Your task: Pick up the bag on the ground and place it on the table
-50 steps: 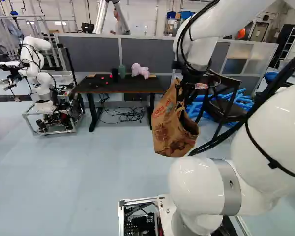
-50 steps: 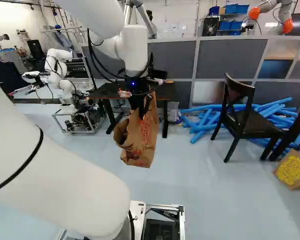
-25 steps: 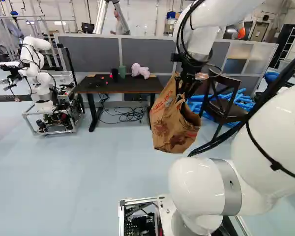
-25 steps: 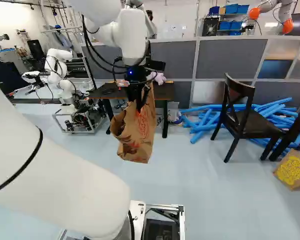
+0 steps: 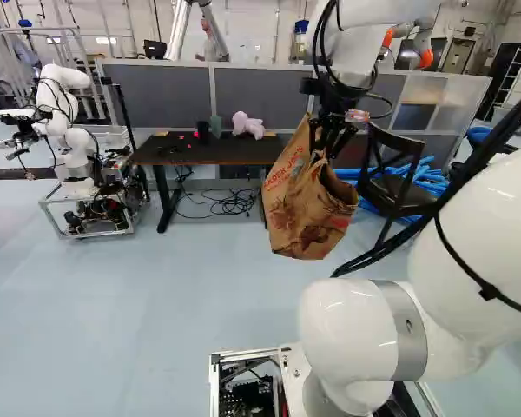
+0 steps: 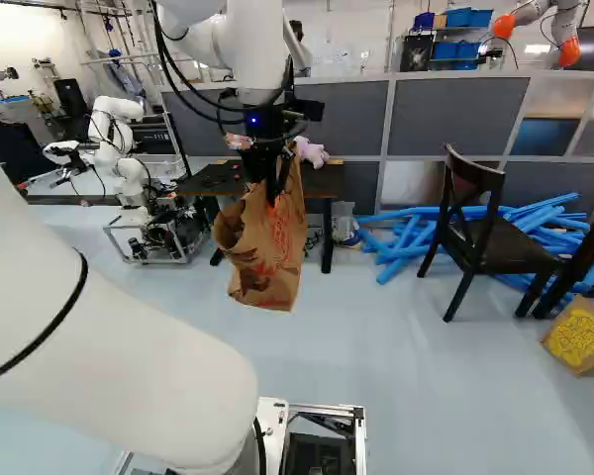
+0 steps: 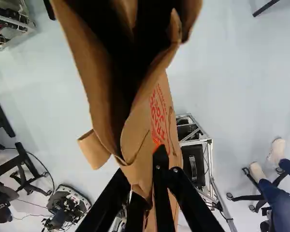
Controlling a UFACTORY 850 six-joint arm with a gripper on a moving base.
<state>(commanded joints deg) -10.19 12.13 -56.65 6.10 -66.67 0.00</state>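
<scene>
Here's the paper bag [image 5: 300, 217], hanging in the air on the near side of the desk [image 5: 226, 155], floor [image 5: 156, 304] showing beneath it. The black pincer [image 5: 326, 148] is clamped on the paper at the bag's rim, a fold of it pinched between the fingers.

Long axis is close to upright, with a slight lean: in the right base view the bottom sits a little left of the top. The open mouth [image 5: 336, 188] faces the near side, angled right in the left base view and left in the right base view. Wrist view now, and the mouth gapes dark ahead of the fingers; what's inside, I can't tell.

Over on the desk, a dark cup [image 5: 202, 133] stands left of a pink plush toy [image 5: 247, 124]. Far right, near a chair [image 6: 495, 237], there's a cardboard box [image 6: 580, 336] with yellow markings, contents hidden.
</scene>
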